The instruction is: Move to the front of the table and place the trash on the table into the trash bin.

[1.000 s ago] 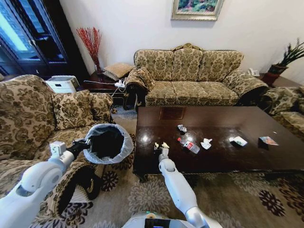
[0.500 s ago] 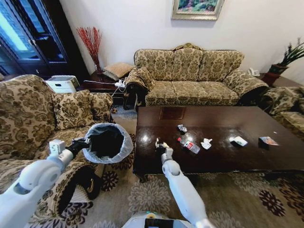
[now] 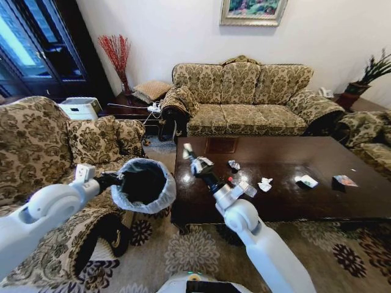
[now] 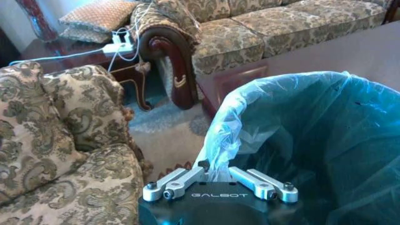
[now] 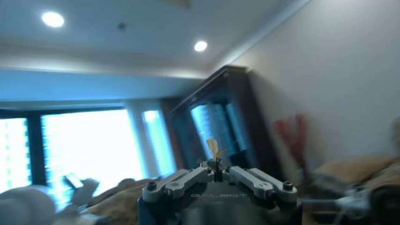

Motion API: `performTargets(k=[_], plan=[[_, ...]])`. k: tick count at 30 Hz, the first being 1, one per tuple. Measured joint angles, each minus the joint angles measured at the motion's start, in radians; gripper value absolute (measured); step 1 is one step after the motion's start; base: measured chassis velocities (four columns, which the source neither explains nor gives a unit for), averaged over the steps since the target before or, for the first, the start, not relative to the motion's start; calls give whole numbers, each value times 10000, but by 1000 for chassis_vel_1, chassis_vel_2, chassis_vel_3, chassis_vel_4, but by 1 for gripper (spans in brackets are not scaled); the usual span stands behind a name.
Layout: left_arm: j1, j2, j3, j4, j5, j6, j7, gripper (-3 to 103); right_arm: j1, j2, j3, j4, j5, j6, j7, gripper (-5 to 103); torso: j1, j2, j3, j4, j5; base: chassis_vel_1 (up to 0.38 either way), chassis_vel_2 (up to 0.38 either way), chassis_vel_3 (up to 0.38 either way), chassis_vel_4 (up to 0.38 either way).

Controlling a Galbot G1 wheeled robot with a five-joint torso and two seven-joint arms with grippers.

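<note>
Above bench (image 3: 293, 201) left edge, right tool (image 3: 188, 151) pinching yellowish scrap (image 5: 212, 146), raised for drop; left tool (image 4: 218, 177) clamped on bin (image 3: 143, 184) liner, bin at 9 o'clock (mouth tilted toward scrap). Bottle (image 3: 243, 185), tissues on bench.

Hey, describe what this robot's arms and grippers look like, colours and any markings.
Both arms are glossy white with rounded shells and grey joint rings. The left gripper and right gripper each have a black body lettered GALBOT, carrying silver metal linkage fingers fastened with dark screws. No loose cables show.
</note>
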Motion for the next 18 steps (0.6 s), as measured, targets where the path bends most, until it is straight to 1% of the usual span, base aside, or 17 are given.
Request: performTargets(k=[1,3,4,5,6,8,9,11,12,14,15,16,17,18], plan=[[-21,-37,17,-191,-76,30,-90,1,98,90,-329,-95,-111,-71,-44,0,0,0,0,0,-1,0,0,0,0],[-46,-168,57,-441,-123,49,-198,1,243,437,-788,-497,-643,-234,-136,0,-1,0,0,0,2,0,0,0,0],[-46,-168,57,-441,-123,49,-198,1,243,437,-788,-497,-643,-234,-136,0,-1,0,0,0,2,0,0,0,0],[-50,-257,63,-503,-125,58,-255,1,304,590,-1006,-659,-870,-394,-99,0,-1,0,0,0,1,0,0,0,0],[-35,-331,59,-540,-122,68,-284,1,376,690,-1195,-773,-1059,-631,136,-3,-1,0,0,0,4,0,0,0,0],[-20,-365,54,-549,-118,73,-288,1,413,720,-1292,-815,-1133,-744,265,-3,-1,0,0,1,2,0,0,0,0],[6,-436,32,-551,-90,78,-291,1,488,749,-1502,-900,-1258,-900,416,2,0,0,0,1,-2,0,0,0,0],[9,-487,-12,-540,-61,78,-300,1,562,762,-1669,-938,-1335,-976,459,13,-1,0,0,1,-1,0,0,0,0],[9,-487,-12,-540,-61,78,-300,1,562,762,-1669,-938,-1335,-976,459,13,-1,0,0,1,-1,0,0,0,0],[9,-494,-31,-492,-51,78,-300,1,601,792,-1727,-949,-1338,-997,464,24,-1,0,0,1,-1,0,0,0,0],[6,-493,-34,-467,-48,78,-300,1,612,802,-1739,-955,-1338,-996,464,24,-1,0,0,0,2,0,0,0,0],[-4,-492,-33,-433,-43,79,-300,1,619,808,-1746,-962,-1338,-997,456,28,-1,0,0,1,3,0,0,0,0],[-4,-492,-33,-433,-43,79,-300,1,619,808,-1746,-962,-1338,-997,456,28,-1,0,0,1,3,0,0,0,0],[-29,-492,-18,-392,-35,79,-300,1,618,809,-1747,-979,-1338,-995,434,34,-1,0,0,1,3,0,0,0,0]])
